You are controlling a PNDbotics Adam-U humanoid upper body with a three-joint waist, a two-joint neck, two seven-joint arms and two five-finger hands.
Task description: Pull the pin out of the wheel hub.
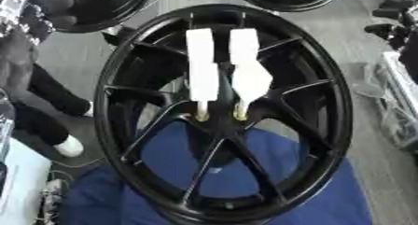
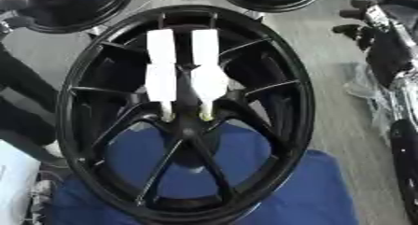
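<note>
Over grey floor and blue cloth [image 1: 326, 196], I see the black wheel hub [image 1: 225, 112] holding two white pins [image 1: 202, 74]; robot hands visible at the edges.

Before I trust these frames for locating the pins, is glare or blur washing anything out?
Left eye view: the two white paddle-shaped pin handles are overexposed, flat white without surface detail; the yellowish pin tips at the hub look soft. Right eye view: the glossy black spoked wheel carries thin highlight streaks on its rim, and the blue cloth beneath is blurred. Robot hands show in both views.
</note>
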